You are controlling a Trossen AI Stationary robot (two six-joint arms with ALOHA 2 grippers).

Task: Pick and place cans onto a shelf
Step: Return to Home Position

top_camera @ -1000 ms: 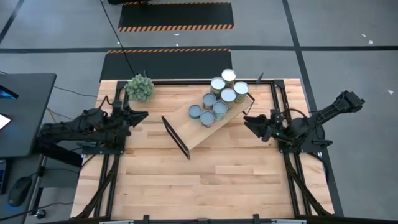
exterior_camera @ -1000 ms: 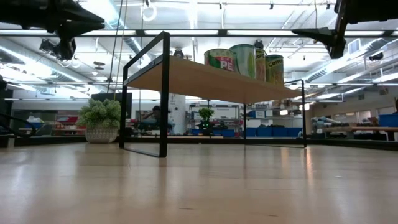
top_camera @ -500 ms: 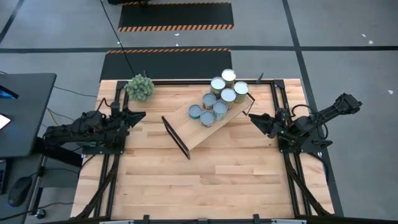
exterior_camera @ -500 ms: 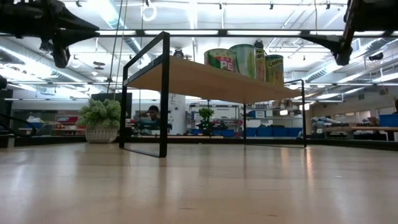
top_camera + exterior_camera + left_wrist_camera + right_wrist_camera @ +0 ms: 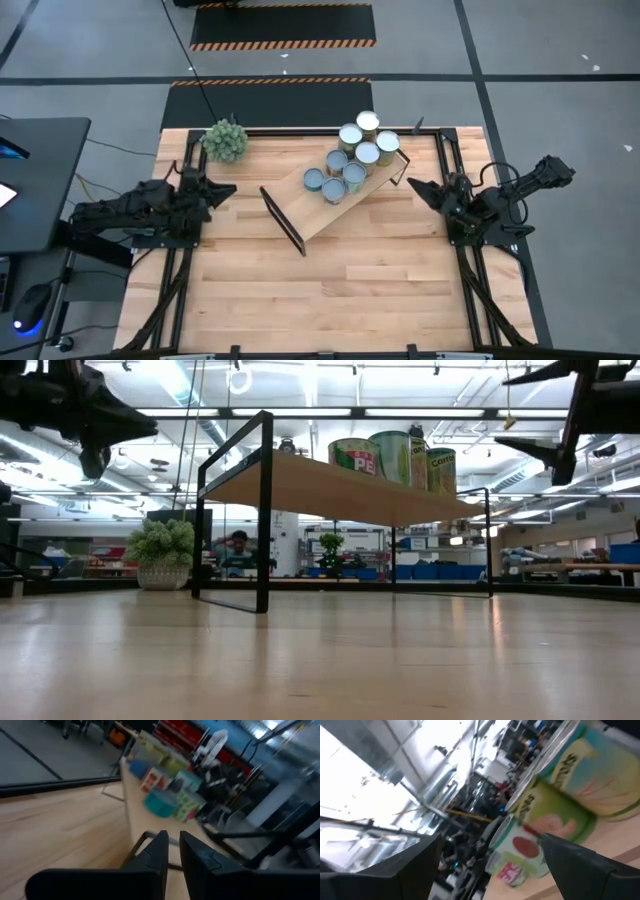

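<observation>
The light-wood shelf point(image 5: 320, 215) stands slantwise on the table on its black end frames. Several cans point(image 5: 352, 150) stand upright on its far right half; they also show in the low view point(image 5: 390, 457), the left wrist view point(image 5: 170, 785) and the right wrist view point(image 5: 560, 815). My left gripper point(image 5: 230, 190) hovers left of the shelf, shut and empty; its fingers show close together in the left wrist view point(image 5: 171, 845). My right gripper point(image 5: 412, 186) hovers right of the shelf's can end, open and empty, fingers wide apart in the right wrist view point(image 5: 490, 840).
A green bushy plant ball point(image 5: 225, 140) stands in a pot at the table's far left corner. Bare tabletop point(image 5: 340, 290) lies between the shelf and the near edge. A person point(image 5: 238, 545) shows far off in the room behind the table.
My right gripper has drawn back from the shelf's can end toward the table's right edge. The cans and the shelf have stayed where they were.
</observation>
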